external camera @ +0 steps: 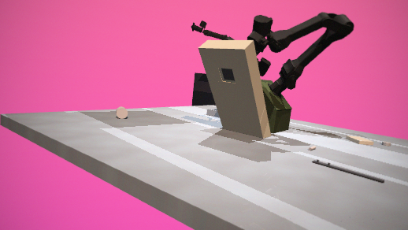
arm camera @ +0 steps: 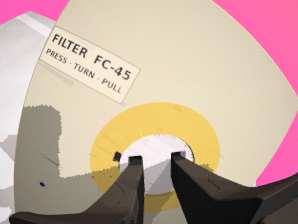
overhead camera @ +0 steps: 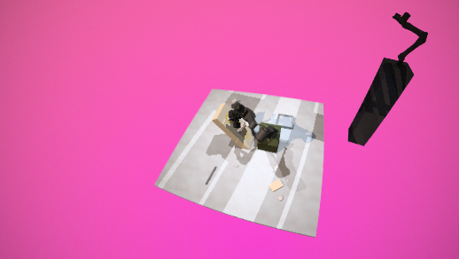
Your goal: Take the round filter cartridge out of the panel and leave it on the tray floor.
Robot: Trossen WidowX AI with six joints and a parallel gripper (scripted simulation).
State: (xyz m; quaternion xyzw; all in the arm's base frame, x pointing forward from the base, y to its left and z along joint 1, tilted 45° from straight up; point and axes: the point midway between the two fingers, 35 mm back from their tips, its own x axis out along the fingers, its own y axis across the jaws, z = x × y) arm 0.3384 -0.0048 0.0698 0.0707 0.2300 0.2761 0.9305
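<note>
The filter cartridge (arm camera: 159, 145) shows in the wrist view as a pale round face inside a yellow ring on the service panel (arm camera: 200, 55) (external camera: 236, 102) (overhead camera: 218, 114). The panel leans and stands upright on the table. My gripper (arm camera: 155, 160) is shut on the cartridge, with its two fingertips at the face, where the slots are hidden under them. A small dark notch shows just left of the face. The face appears still within the panel opening; its exact depth cannot be told. The light-rimmed tray (overhead camera: 285, 115) lies beyond the arm's base in the top view.
The olive base block (overhead camera: 268, 145) (external camera: 280, 118) stands close behind the panel. A dark rod (overhead camera: 211, 176) (external camera: 348, 171), a tan block (overhead camera: 276, 184) (external camera: 360, 140) and a small peg (external camera: 312, 148) lie on the table. A round disc (external camera: 121, 113) stands at the other side.
</note>
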